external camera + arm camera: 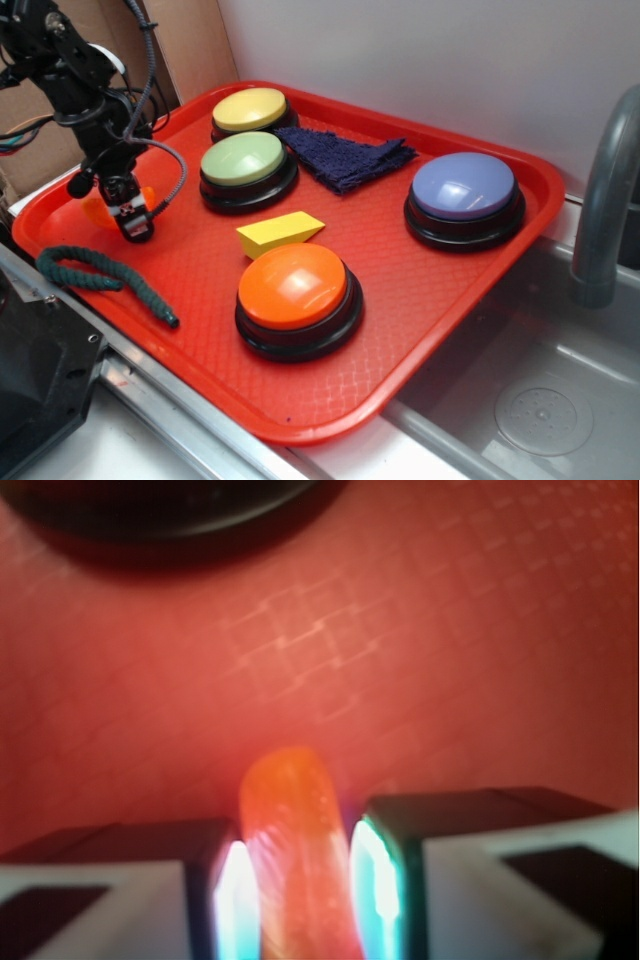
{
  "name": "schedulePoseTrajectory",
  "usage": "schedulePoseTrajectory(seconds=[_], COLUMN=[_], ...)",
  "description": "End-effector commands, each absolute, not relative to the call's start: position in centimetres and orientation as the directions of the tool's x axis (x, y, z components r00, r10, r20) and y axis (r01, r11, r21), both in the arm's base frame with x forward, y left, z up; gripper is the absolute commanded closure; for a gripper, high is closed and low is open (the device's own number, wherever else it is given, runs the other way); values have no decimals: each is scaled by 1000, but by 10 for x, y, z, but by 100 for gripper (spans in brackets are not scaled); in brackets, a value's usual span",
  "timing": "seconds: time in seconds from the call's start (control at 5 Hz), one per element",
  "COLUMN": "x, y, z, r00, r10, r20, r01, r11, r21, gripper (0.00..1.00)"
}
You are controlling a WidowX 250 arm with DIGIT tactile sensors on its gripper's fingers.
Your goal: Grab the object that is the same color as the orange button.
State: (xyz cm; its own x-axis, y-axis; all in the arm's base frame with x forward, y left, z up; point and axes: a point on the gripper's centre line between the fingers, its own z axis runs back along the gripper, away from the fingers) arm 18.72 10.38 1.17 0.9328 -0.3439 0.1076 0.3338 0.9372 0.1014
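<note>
- At the left edge of the red plastic tray (440, 330), one dark green braided rope (100, 275) lies curled along the front rim, just below the arm.
- Above the rope, the black robot gripper (130, 215) stands low over the tray's left corner, its cable looping beside it.
- The small glossy orange crescent-shaped plastic piece (295, 850) sits between the jaws; the wrist view shows both inner pads pressed against its sides, so the jaws are narrow and holding it. In the exterior view only slivers of orange (98, 212) show behind the gripper, at the tray's left corner.
- Next come two round dome buttons on black bases: one pale green-topped button (245, 165) and, behind it, one yellow-topped button (250, 110).
- One yellow wedge-shaped block (278, 233) lies between the green-topped button and the large round orange-topped button (297, 295), which sits at the front.
- One dark blue folded cloth (345, 158) lies behind, touching the yellow-topped button's right side.
- Farthest right on the tray is one lavender-blue-topped dome button (465, 195); that makes four buttons in all.
- Nothing lies between the gripper and the green-topped button but bare tray.
- Right of the tray, a grey metal sink (540, 400) with one grey faucet (605, 200).
</note>
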Motion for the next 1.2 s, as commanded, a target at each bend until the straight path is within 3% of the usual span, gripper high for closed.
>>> schedulePoseTrajectory(seconds=[0.0, 0.4, 0.6, 0.8, 1.0], x=[195, 193, 190, 190, 192], y=[97, 83, 65, 55, 63], z=[43, 106, 139, 152, 149], r00=[964, 987, 969, 956, 904], r10=[-237, 112, 210, 252, 399], r20=[118, 115, 130, 154, 150], r01=[225, -114, -214, -255, -410], r11=[968, 993, 977, 967, 911], r21=[107, 11, 18, 3, 47], gripper=[100, 100, 100, 100, 100])
